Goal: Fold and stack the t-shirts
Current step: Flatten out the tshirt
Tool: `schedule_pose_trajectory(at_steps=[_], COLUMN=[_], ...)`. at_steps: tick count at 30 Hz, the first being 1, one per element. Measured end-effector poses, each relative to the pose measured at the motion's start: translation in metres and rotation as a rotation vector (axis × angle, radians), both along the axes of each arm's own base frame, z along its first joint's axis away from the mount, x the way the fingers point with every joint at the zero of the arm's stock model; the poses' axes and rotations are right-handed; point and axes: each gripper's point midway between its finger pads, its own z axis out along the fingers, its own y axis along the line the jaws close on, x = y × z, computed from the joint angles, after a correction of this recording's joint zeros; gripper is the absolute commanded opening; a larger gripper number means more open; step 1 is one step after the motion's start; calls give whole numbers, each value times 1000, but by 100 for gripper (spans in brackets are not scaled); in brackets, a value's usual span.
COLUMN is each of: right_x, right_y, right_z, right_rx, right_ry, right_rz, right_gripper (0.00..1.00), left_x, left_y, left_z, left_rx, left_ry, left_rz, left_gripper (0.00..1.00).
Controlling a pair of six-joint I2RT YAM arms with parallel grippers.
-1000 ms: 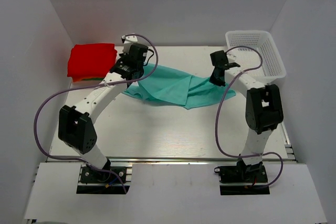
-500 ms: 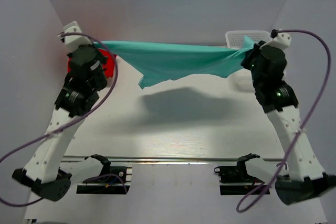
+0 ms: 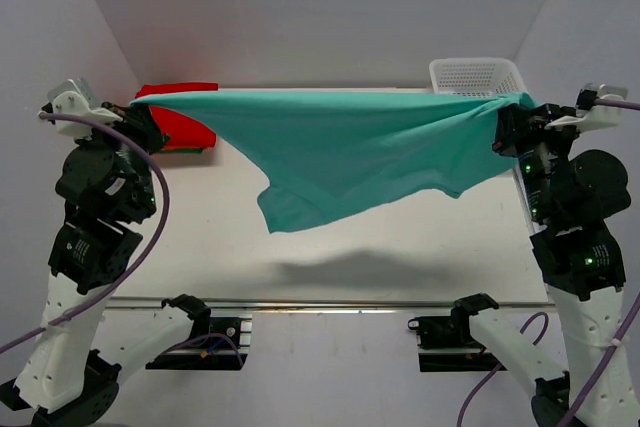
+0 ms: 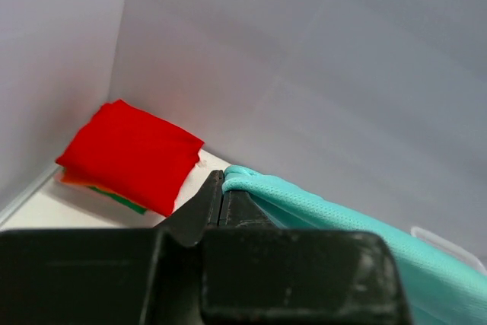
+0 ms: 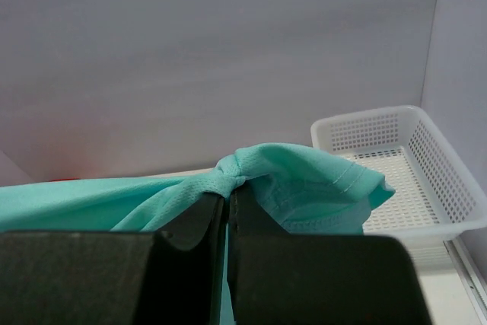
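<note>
The teal t-shirt (image 3: pixel 340 152) hangs stretched wide in the air above the table, held at both upper corners. My left gripper (image 3: pixel 140 107) is shut on its left corner; the pinched hem shows in the left wrist view (image 4: pixel 251 184). My right gripper (image 3: pixel 505 112) is shut on its right corner, bunched in the right wrist view (image 5: pixel 251 169). A point of the shirt droops at lower left. The folded red t-shirt (image 3: pixel 185 127) lies at the table's far left, partly hidden by the teal one; in the left wrist view (image 4: pixel 129 154) orange and green edges show under it.
A white mesh basket (image 3: pixel 475 75) stands at the far right corner, partly behind the teal shirt; it also shows in the right wrist view (image 5: pixel 426 165). Grey walls close in the left, back and right. The table (image 3: pixel 330 262) lies below the hanging shirt.
Both arms lifted the teal shirt off the table, then spread further apart and drew back toward the near side. The shirt now hangs wider and flatter.
</note>
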Motion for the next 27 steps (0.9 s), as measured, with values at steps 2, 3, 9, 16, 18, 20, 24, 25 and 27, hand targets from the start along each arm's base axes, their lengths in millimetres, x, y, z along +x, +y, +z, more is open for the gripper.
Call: schedule_pose_trajectory(at_steps=[2, 3, 9, 16, 18, 20, 24, 25, 27], right_x=[2, 7, 78, 168, 190, 218, 266, 273, 292], right_y=[1, 2, 22, 48, 53, 59, 71, 72, 77], right_z=[-1, -4, -81, -226, -264, -288, -317, -319, -322], right_rx=[-4, -8, -84, -224, -260, -288, -332, -336, -351], right_ry=[3, 16, 239, 583, 672, 724, 760, 759, 752], right_rz=[3, 2, 6, 41, 43, 45, 50, 52, 55], right_gripper=[0, 0, 0, 0, 0, 0, 0, 0, 0], left_x=[2, 6, 62, 137, 150, 168, 201, 210, 228], left_y=[-5, -10, -42, -73, -68, -65, -67, -68, -69], left_z=[-9, -17, -112, -295, -344, -379, -414, -418, -419], left_rx=[-7, -10, 53, 193, 209, 204, 165, 152, 127], left_ry=[12, 28, 273, 750, 887, 986, 1060, 1063, 1059], left_rz=[-26, -40, -51, -35, -26, -29, -98, -119, -154], left_gripper=[0, 0, 0, 0, 0, 0, 0, 0, 0])
